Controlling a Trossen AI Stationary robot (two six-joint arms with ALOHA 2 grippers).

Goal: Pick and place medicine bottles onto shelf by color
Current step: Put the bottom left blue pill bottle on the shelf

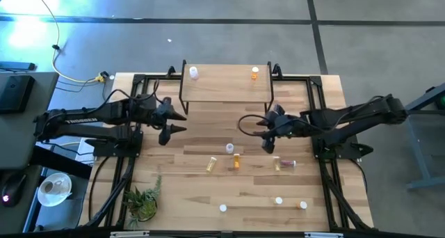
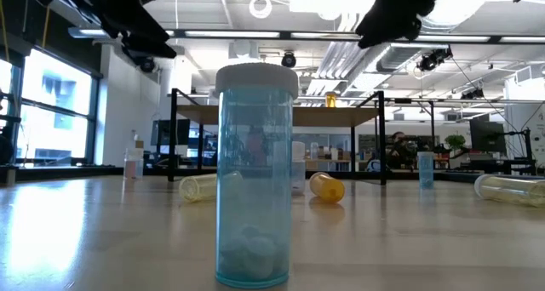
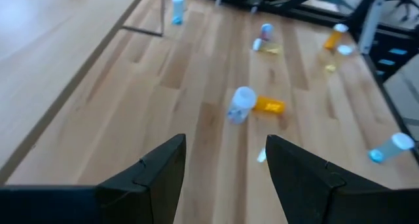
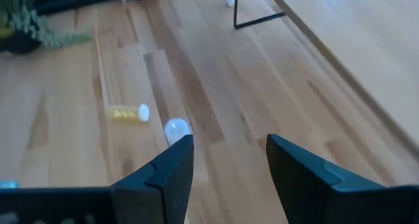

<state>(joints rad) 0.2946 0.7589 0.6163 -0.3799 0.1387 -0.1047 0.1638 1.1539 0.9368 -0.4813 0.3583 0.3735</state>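
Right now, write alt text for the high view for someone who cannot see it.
Two dark robot arms reach over a wooden table, the left tool and right tool both open and empty, just in front of a small shelf. Two pill bottles stand on the shelf, a white one and an orange one; more lie scattered on the table.

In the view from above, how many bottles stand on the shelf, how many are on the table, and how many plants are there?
Bottles on the shelf: 2
Bottles on the table: 8
Plant: 1
Total: 11
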